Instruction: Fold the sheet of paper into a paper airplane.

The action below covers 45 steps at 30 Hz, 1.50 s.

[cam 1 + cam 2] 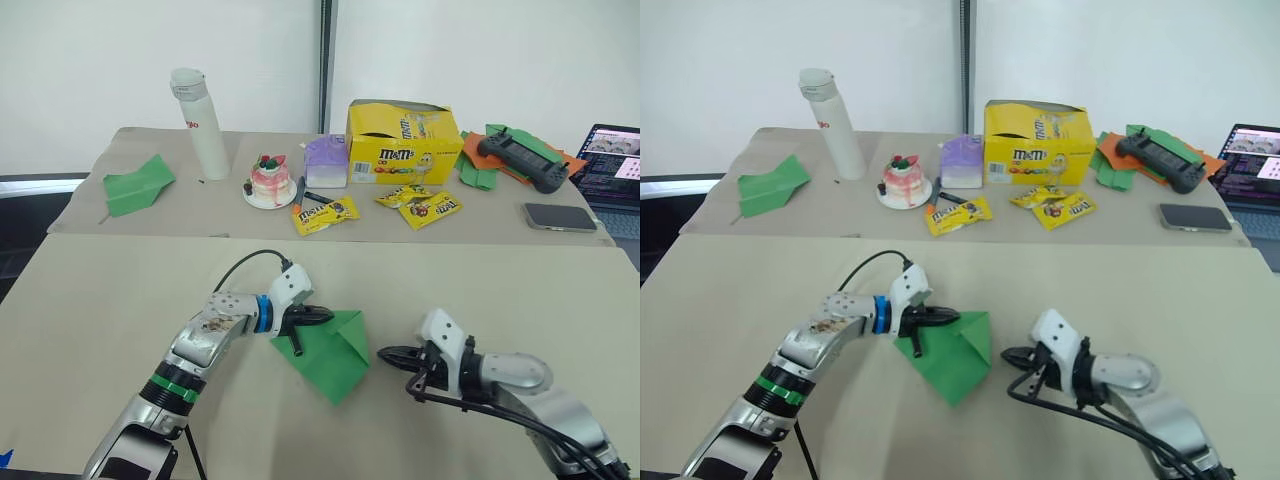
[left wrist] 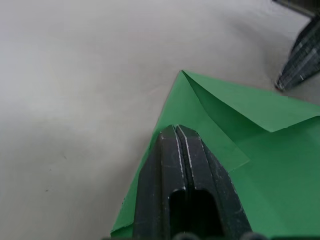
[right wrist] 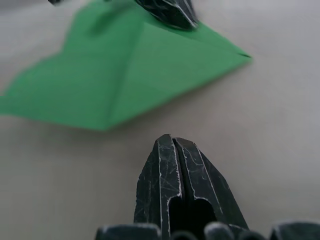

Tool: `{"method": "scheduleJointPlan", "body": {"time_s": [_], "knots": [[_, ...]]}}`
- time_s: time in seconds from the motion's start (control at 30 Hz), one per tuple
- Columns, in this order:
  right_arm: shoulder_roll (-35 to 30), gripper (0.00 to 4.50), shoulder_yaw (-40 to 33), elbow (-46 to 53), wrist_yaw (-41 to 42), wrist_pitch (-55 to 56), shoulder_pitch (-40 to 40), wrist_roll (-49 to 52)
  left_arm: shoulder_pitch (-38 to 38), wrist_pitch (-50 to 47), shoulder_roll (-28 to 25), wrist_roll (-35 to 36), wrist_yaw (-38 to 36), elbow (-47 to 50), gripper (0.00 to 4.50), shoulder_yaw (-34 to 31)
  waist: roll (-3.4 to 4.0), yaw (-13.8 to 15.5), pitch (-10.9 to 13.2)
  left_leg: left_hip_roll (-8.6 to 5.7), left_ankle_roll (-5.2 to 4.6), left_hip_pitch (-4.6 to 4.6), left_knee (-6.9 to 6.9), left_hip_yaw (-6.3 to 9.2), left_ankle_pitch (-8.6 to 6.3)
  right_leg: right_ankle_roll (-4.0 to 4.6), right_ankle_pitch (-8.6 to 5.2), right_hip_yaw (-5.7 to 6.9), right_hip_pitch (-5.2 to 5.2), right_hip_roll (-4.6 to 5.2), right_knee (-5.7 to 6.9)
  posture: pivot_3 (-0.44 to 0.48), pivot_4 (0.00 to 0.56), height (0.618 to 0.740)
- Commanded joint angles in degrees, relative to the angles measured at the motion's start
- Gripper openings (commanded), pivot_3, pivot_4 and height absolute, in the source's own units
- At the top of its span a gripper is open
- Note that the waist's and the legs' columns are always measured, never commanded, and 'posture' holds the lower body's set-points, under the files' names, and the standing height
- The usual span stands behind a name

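On the tan counter we saw the sheet of paper, bright green and partly folded, its flaps slanting to a point and the creases visible. It lay flat between both arms. The left end effector had its fingers pressed together on the sheet's edge. The right end effector, fingers likewise together, sat just beside the paper, apart from it.

Sheet of paper: near edge cut off by frame bottom in left wrist view, part hidden under left gripper. Laptop cut by right edge; screen content unreadable.
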State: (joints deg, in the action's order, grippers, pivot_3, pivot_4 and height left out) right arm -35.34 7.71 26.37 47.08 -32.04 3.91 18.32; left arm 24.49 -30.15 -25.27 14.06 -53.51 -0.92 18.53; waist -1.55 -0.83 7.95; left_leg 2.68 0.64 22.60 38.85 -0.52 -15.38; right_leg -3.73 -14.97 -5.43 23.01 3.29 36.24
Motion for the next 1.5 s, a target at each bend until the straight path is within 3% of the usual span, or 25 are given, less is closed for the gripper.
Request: {"method": "scheduleJointPlan", "body": {"time_s": [0.03,0.2,0.4,0.53,0.97,1.3,1.37,1.5], "knots": [[2.0,0.0,0.1,0.3,-1.1,-1.1,-0.7,2.1,-0.9,0.1,-0.1,-0.6,-0.1,-0.1,0.02,0.1,0.0,0.0,0.0,0.0,0.0,0.0,0.0,0.0,0.0,0.0,0.0,0.0,0.0,0.0,0.0,0.0,0.15,0.74],[4.3,0.0,-1.2,-0.6,-2.2,-1.5,-2.6,3.9,-1.5,-0.5,-0.3,-0.3,-0.2,0.5,0.02,0.1,0.0,0.1,0.0,-0.01,0.0,0.0,0.01,0.0,0.0,0.0,0.0,0.01,0.01,0.0,0.01,0.0,0.15,0.74],[9.8,0.0,-3.1,-2.8,-4.5,-4.7,-8.2,9.6,-3.5,-15.7,0.1,10.5,-0.9,7.0,0.02,-4.8,0.01,-0.1,0.0,0.01,0.0,0.01,0.0,0.01,0.0,0.0,0.0,0.0,0.05,0.0,0.09,0.0,0.15,0.74],[10.9,0.0,-1.4,-4.9,-4.9,-4.4,-10.2,8.6,-4.0,-19.9,0.5,13.8,-0.3,9.0,0.02,-6.2,0.03,0.3,0.0,0.01,0.0,0.04,0.01,0.02,0.0,0.0,0.0,0.03,0.07,0.01,0.09,0.0,0.15,0.74],[11.9,0.0,1.4,-13.2,-4.0,-1.2,-15.7,4.9,-3.4,-20.5,3.9,14.0,4.2,9.3,0.02,-4.8,0.03,0.1,0.0,0.0,0.01,0.07,0.04,0.02,0.0,0.01,0.0,0.02,0.11,0.01,0.12,0.0,0.15,0.74],[12.9,0.0,3.1,-14.4,-3.5,-0.1,-16.6,3.9,-4.8,-19.3,0.0,12.9,3.7,10.3,0.02,-4.6,0.03,0.0,0.0,0.0,0.01,0.06,0.04,0.02,0.0,0.01,0.0,0.02,0.12,0.0,0.17,0.0,0.15,0.74],[12.9,0.0,3.1,-14.4,-3.5,0.0,-16.6,3.8,-5.1,-20.0,-1.0,15.0,2.5,12.0,0.02,-6.2,0.04,0.0,0.0,0.01,0.01,0.06,0.04,0.02,0.0,0.01,0.0,0.02,0.13,0.01,0.17,0.0,0.15,0.74],[12.4,0.0,2.4,-15.1,-3.0,0.3,-16.7,3.5,-4.1,-22.2,-7.5,24.1,-7.0,16.7,0.02,-12.3,0.04,-0.1,0.1,0.02,0.02,0.12,0.04,0.02,0.01,0.02,-0.01,0.02,0.26,0.0,0.32,0.0,0.15,0.74]]}}
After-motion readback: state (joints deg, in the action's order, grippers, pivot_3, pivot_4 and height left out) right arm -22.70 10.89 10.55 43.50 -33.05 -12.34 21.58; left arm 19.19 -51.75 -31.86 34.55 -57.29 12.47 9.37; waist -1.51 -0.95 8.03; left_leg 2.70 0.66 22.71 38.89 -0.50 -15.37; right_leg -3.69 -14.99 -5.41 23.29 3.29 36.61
